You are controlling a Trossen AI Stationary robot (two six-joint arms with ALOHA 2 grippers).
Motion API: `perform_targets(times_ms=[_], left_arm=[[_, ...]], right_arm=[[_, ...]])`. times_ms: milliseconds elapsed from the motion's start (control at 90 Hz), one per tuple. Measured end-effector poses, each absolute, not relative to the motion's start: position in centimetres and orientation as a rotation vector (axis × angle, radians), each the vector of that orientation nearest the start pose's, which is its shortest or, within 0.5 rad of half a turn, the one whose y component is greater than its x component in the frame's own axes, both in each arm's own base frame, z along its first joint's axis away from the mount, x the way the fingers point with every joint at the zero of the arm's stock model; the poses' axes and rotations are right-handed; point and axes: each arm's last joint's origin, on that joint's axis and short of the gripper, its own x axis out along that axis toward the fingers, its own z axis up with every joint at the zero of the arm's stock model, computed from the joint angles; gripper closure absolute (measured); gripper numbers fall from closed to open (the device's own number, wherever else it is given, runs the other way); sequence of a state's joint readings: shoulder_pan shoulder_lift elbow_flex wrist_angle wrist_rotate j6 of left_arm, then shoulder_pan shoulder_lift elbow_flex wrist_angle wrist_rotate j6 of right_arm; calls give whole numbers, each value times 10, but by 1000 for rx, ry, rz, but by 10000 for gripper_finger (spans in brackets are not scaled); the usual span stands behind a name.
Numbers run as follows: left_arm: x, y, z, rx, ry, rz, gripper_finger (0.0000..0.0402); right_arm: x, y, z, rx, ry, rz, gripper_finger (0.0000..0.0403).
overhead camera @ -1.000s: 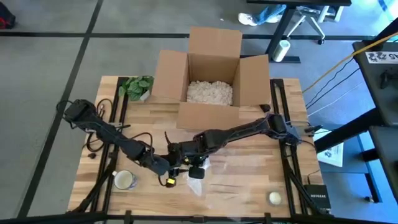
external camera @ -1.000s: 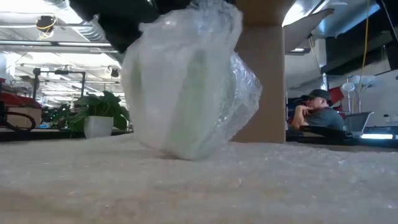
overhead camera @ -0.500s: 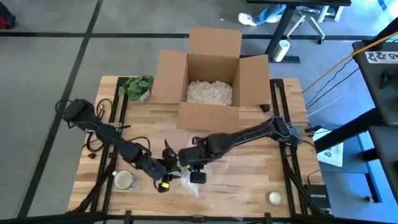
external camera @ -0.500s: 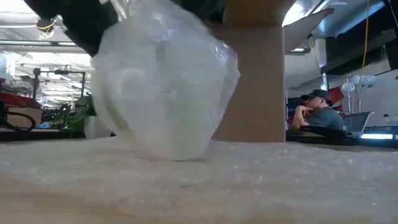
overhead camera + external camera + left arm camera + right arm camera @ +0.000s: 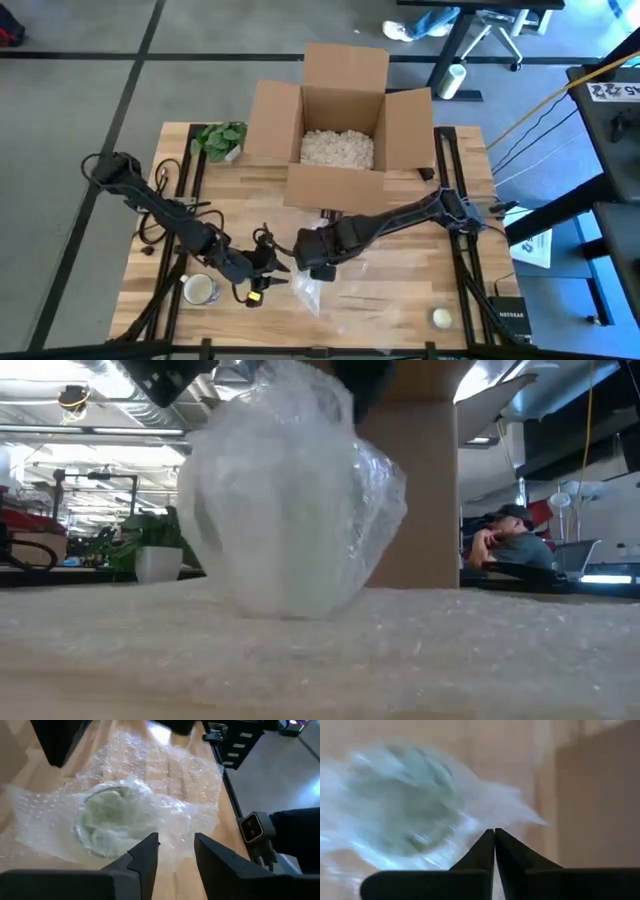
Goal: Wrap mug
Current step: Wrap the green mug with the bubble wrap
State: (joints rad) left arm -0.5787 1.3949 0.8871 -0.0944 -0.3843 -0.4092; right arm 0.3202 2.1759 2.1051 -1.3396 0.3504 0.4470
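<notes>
The wooden bench [image 5: 400, 290] stands on a grey floor [image 5: 80, 120] with dark lines. Beyond its far edge is an office chair [image 5: 490, 35]. In the low view, ceiling lights [image 5: 100, 430] shine at the left, and a person [image 5: 505, 540] sits at a desk on the right.

Mug [image 5: 107, 822] veiled by bubble wrap [image 5: 165, 775]

An open cardboard box [image 5: 340, 120] holding packing peanuts [image 5: 337, 148] stood at the desk's [image 5: 400, 285] upper centre; a potted plant [image 5: 220, 138] sat upper left; a person [image 5: 505, 535] sat far right in the low view.
</notes>
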Motion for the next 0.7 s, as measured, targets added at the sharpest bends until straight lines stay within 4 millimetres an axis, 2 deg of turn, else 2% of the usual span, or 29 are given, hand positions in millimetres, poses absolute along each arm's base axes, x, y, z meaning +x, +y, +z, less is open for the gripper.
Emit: perform_targets(times_ms=[256, 467, 700], left_arm=[[257, -144, 243, -108, 563, -46, 291], [254, -149, 242, -91, 582, -69, 291], [248, -158, 242, -83, 584, -109, 291]], right_arm=[[413, 133, 240, -32, 1279, -399, 403], [416, 162, 235, 45, 1155, -363, 403], [398, 205, 237, 122, 1027, -455, 403]])
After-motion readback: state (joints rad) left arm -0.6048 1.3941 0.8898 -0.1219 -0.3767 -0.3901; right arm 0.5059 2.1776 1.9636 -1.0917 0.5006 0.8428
